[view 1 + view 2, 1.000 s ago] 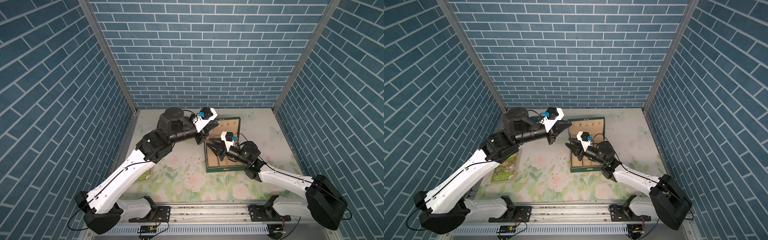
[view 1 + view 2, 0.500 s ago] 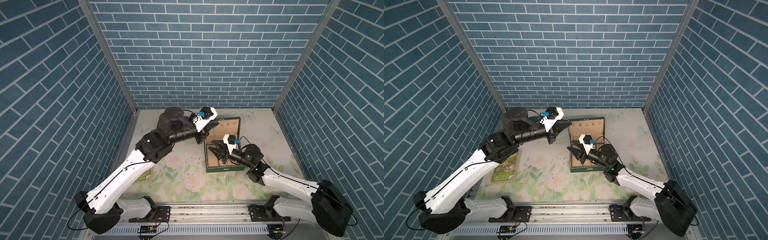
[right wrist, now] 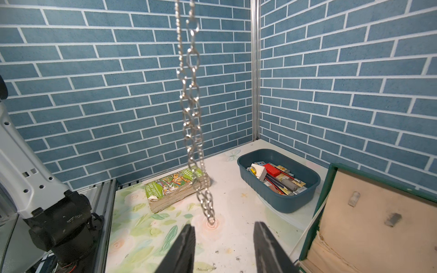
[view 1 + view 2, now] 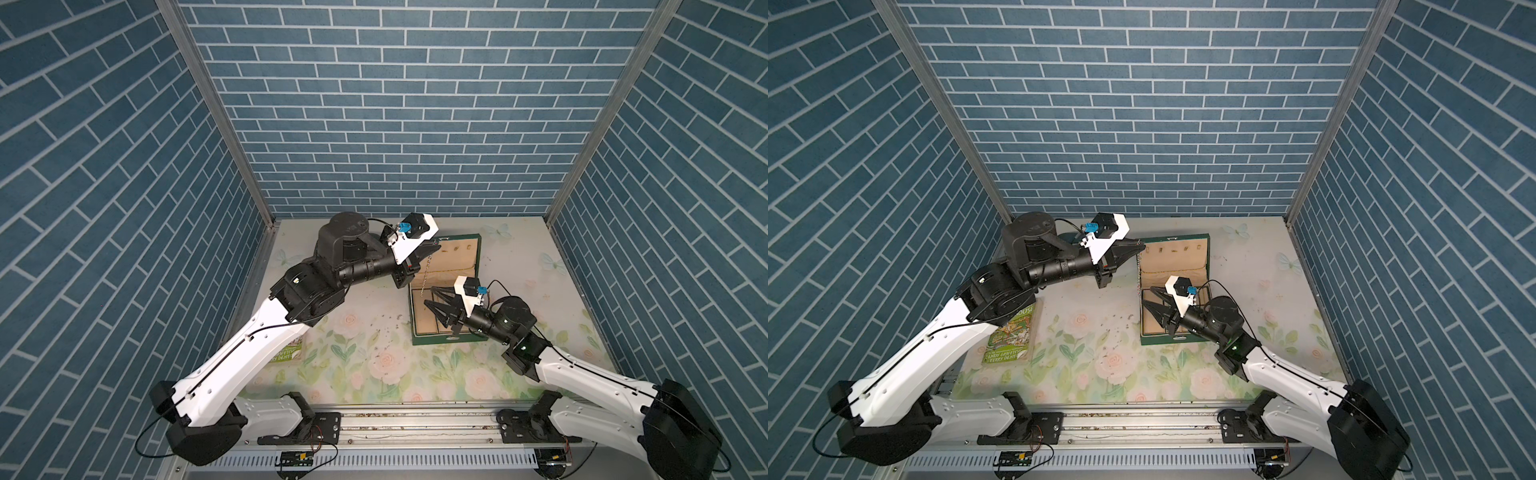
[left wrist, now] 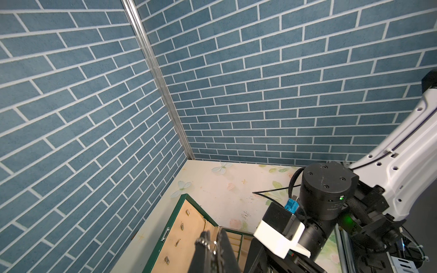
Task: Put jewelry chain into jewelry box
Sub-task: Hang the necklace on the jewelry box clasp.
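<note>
Jewelry chain point(image 4: 424, 276) hung from your clenched left gripper point(image 4: 434, 249) above the open jewelry box point(image 4: 446, 338), at its rim on that arm's side; right gripper point(image 3: 223, 227) stood parted by its lower end, empty. You needed to carry it inward over the lining before releasing

Both top views look steeply down from high at the front onto the whole desk point(image 4: 353, 365). Each wrist view sits close behind its jaws, facing the walls point(image 5: 260, 94); both catch the jewelry box point(image 5: 192, 221).
</note>
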You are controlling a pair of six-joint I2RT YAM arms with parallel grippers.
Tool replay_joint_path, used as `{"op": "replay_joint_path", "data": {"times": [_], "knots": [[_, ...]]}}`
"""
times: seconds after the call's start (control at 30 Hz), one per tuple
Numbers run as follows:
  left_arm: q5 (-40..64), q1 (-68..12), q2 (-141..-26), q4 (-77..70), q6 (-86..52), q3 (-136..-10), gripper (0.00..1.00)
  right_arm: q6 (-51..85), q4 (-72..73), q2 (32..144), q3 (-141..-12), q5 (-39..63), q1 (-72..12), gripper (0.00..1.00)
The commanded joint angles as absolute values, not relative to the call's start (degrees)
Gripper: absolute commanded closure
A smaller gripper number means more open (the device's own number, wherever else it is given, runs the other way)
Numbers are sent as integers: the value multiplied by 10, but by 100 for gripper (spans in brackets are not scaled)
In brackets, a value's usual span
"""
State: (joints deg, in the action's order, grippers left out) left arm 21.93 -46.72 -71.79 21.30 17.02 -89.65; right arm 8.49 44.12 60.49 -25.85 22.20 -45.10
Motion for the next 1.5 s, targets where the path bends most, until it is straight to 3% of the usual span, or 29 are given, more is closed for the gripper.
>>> {"op": "replay_joint_path", "data": {"times": [0.0,0.63,0.87,1.03,1.27,1.47], "knots": [[216,-473,-714,220,176,-912,100,73,453,610,-258,209,-454,55],[212,-480,-708,225,182,-916,100,76,476,654,-300,223,-454,59],[211,-481,-707,226,183,-915,100,86,485,657,-303,237,-455,69],[209,-481,-705,226,184,-915,100,86,490,651,-296,240,-455,100],[181,-481,-695,211,185,-896,100,79,469,626,-283,215,-455,100],[74,-481,-645,90,164,-779,100,53,374,599,-292,104,-450,100]]}}
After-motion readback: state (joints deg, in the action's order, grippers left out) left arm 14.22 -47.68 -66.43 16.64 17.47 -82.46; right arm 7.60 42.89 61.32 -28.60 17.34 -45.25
